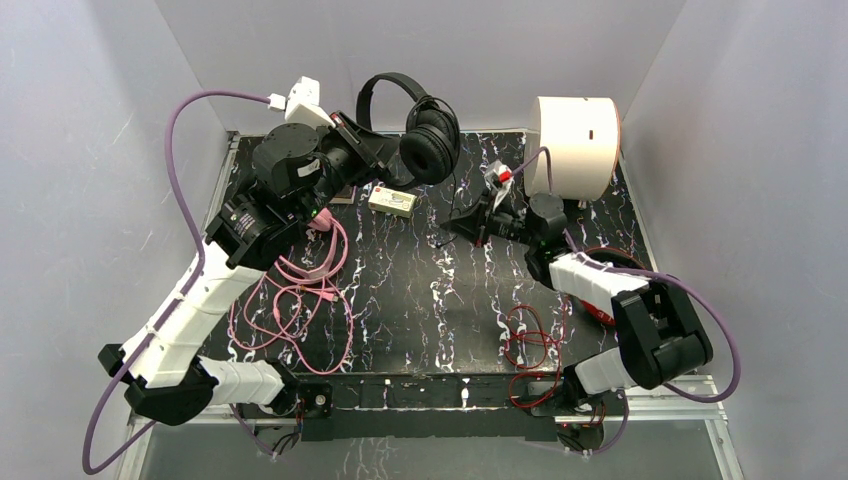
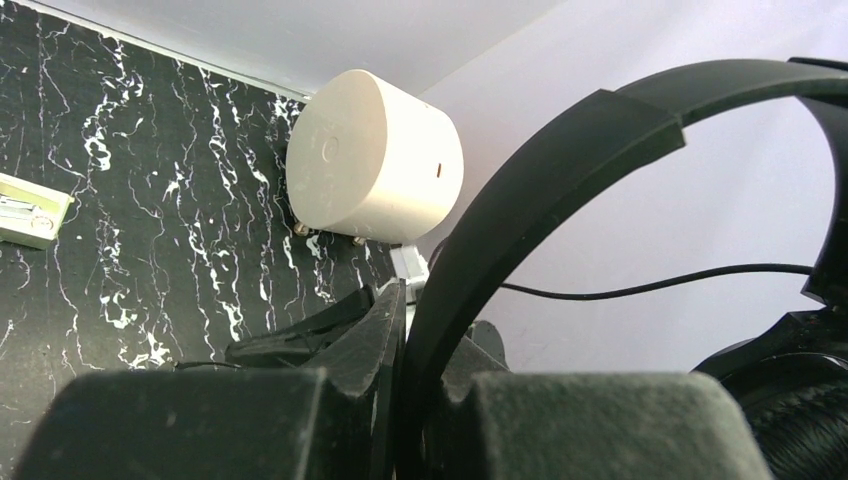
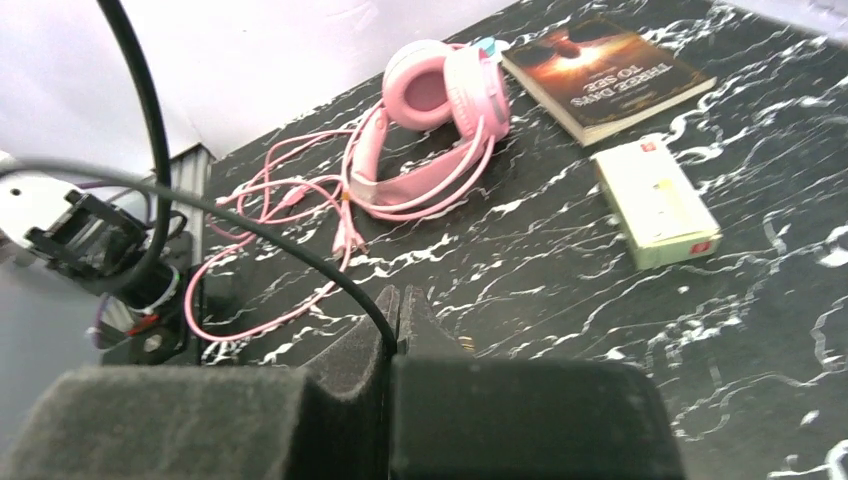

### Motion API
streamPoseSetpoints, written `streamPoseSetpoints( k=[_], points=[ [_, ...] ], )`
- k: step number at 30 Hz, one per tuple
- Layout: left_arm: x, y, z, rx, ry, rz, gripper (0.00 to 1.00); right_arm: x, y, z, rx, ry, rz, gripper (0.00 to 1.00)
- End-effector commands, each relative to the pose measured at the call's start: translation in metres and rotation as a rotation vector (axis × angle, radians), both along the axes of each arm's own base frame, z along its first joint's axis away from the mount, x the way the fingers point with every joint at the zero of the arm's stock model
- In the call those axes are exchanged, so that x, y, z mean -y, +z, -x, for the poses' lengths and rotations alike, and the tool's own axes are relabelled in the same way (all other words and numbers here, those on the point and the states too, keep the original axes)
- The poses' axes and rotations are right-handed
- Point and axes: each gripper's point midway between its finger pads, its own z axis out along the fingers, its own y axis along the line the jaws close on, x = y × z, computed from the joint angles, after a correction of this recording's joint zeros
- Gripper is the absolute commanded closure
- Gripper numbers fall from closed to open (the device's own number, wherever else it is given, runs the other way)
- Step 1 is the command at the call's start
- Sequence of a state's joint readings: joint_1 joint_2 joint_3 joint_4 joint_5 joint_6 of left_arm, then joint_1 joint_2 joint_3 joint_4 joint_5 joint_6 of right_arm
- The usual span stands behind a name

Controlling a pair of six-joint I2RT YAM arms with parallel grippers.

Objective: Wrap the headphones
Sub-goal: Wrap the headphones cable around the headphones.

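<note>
The left gripper (image 2: pixel 398 300) is clamped tight on the headband (image 2: pixel 560 170) of the black headset (image 1: pixel 432 140), holding it lifted clear of the marbled black table (image 1: pixel 420 300) near the far wall, ear cups hanging to the right of the claw. Its thin black cable (image 3: pixel 250 225) runs away from the cups, and the right gripper (image 3: pixel 398 320) has its jaws pinched fully together on that cable, well above the middle of the table.

Around them lies a fair bit of clutter. The pink headset (image 3: pixel 440 110) rests on the table's left side, largely hidden under the left arm in the top view, with its pink cable (image 1: pixel 300 300) sprawled in loose loops toward the near edge. Just beside it sit a book (image 3: pixel 605 70) and a small white box (image 3: pixel 655 200) – the box lies between the two claws, close below the lifted headset. A cream drum (image 1: pixel 575 145) stands on short feet at the far right, right behind the right wrist. The red headset (image 1: pixel 600 305) is mostly covered by the right forearm, and its red cable (image 1: pixel 530 340) lies tangled near that arm's base
</note>
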State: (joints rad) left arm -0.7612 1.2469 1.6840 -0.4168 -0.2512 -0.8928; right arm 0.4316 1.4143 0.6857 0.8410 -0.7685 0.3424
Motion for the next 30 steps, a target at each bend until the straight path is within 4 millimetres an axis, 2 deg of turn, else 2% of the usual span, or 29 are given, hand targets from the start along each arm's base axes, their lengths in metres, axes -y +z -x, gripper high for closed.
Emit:
streamPoseSetpoints(
  k=[1,4,7,10,11,13,15,17,19,21,23,27,30],
  points=[
    [-0.018,0.044,0.002,0.090,0.063,0.091,1.00,-0.008,0.011,0.017,0.013,0.015,-0.076,1.00],
    [-0.037,0.042,-0.015,0.121,0.210,0.075,1.00,-0.022,-0.019,0.038,-0.133,0.028,-0.008,1.00],
    [-0.072,0.028,-0.044,0.125,0.477,0.011,1.00,-0.036,-0.050,0.078,-0.209,0.086,0.112,1.00],
    [-0.099,0.028,-0.070,0.192,0.711,-0.143,1.00,-0.032,-0.071,0.120,-0.229,0.145,0.235,1.00],
    [-0.104,0.024,-0.081,0.200,0.760,-0.220,1.00,-0.028,-0.072,0.133,-0.226,0.161,0.263,1.00],
    [-0.119,0.002,-0.112,0.153,0.812,-0.344,1.00,-0.018,-0.070,0.158,-0.225,0.206,0.293,1.00],
    [-0.138,-0.026,-0.137,0.082,0.860,-0.447,1.00,-0.009,-0.059,0.177,-0.220,0.237,0.300,1.00],
    [-0.151,-0.053,-0.150,0.037,0.893,-0.553,1.00,-0.003,-0.039,0.191,-0.201,0.269,0.282,1.00],
    [-0.152,-0.078,-0.159,0.029,0.883,-0.625,1.00,0.001,-0.017,0.202,-0.181,0.312,0.249,1.00],
    [-0.148,-0.102,-0.163,0.013,0.838,-0.718,1.00,0.005,0.004,0.205,-0.166,0.311,0.240,1.00],
    [-0.147,-0.129,-0.162,-0.021,0.782,-0.817,1.00,0.010,0.030,0.199,-0.132,0.255,0.245,1.00],
    [-0.157,-0.181,-0.142,-0.077,0.702,-0.990,1.00,0.014,0.103,0.197,0.010,0.239,0.185,1.00],
    [-0.149,-0.207,-0.126,-0.079,0.577,-1.081,1.00,0.014,0.147,0.183,0.101,0.176,0.166,1.00]
  ],
)
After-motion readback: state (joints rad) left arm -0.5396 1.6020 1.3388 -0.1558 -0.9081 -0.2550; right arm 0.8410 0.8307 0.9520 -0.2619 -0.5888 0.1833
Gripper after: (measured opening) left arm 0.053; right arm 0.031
